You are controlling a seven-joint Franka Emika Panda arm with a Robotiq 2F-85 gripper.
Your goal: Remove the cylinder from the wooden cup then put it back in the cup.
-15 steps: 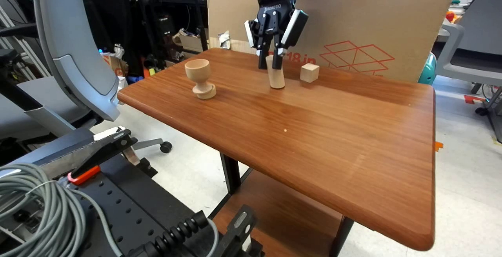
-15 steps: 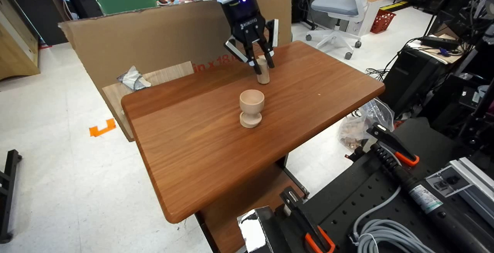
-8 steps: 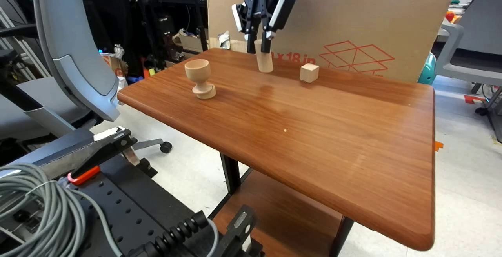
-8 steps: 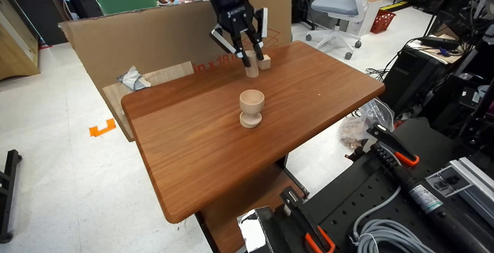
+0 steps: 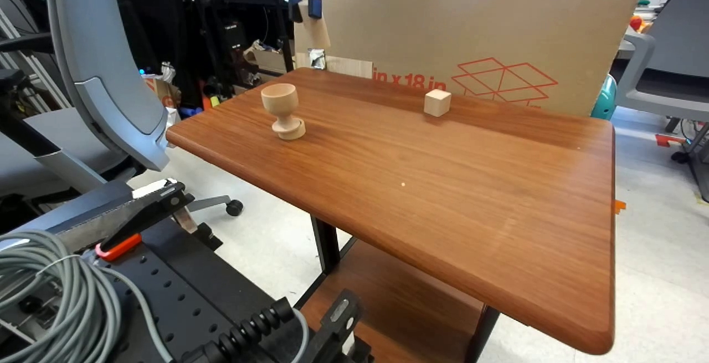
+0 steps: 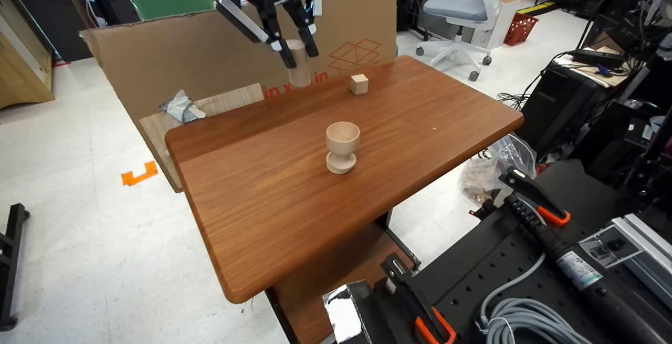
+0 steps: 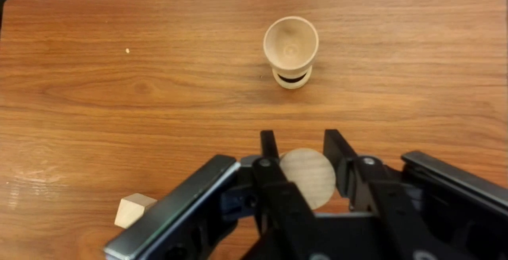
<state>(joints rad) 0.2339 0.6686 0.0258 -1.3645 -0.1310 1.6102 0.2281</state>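
The cylinder is a pale tan wooden peg, held off the table and slightly tilted. It shows in both exterior views [image 5: 317,31] [image 6: 299,74] and end-on in the wrist view [image 7: 310,174]. My gripper [image 5: 306,13] is shut on it, one black finger on each side; it also shows in an exterior view [image 6: 301,56] and the wrist view [image 7: 300,135]. The wooden cup [image 5: 279,98] stands upright on the table, goblet-like with a narrow stem and round base. It also shows in an exterior view [image 6: 342,141]. The wrist view shows the cup [image 7: 291,45] empty, ahead of the fingertips.
A small pale wooden block [image 5: 437,103] sits on the table [image 5: 443,185] near the back edge; it also shows in the wrist view [image 7: 133,210]. A cardboard sheet [image 6: 210,55] stands behind the table's back edge, with crumpled silver tape [image 6: 181,106] on a wood strip.
My gripper has carried the cylinder upward and to the left in both exterior views, from low over the table to well above it. The cup and block have not moved.
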